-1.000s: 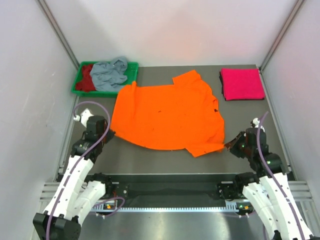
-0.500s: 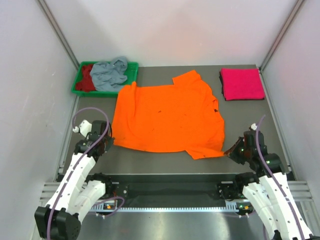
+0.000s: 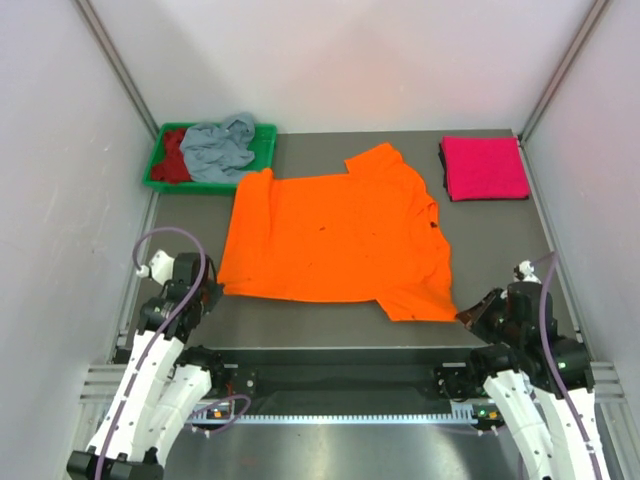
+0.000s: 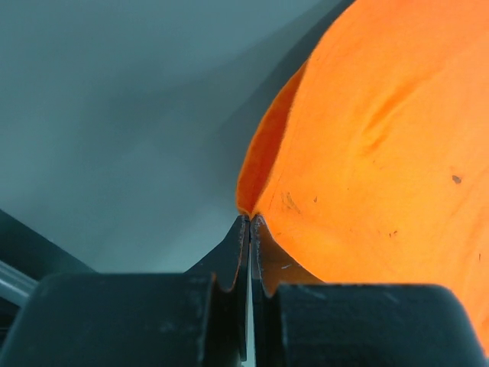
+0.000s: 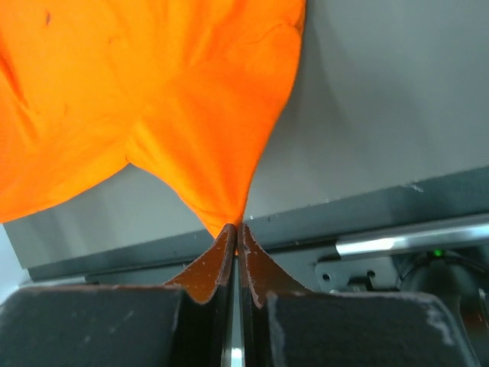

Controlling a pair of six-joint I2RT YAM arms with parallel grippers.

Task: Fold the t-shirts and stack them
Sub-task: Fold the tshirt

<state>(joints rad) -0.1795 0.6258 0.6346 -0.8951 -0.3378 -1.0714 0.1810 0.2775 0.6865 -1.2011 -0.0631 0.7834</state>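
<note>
A bright orange t-shirt lies spread across the middle of the table. My left gripper is shut on its near left corner; in the left wrist view the cloth runs into the closed tips of the left gripper. My right gripper is shut on the near right corner, and the orange cloth narrows to a point in the right gripper. A folded magenta pink t-shirt lies at the back right. Crumpled grey-blue and dark red t-shirts sit in the tray.
The green plastic tray stands at the back left corner. White walls close in the table on the left, back and right. A metal rail with the arm bases runs along the near edge.
Both grippers have drawn back toward the near edge, pulling the orange t-shirt's near corners with them. The shirt's near hem now lies straighter and flatter.
</note>
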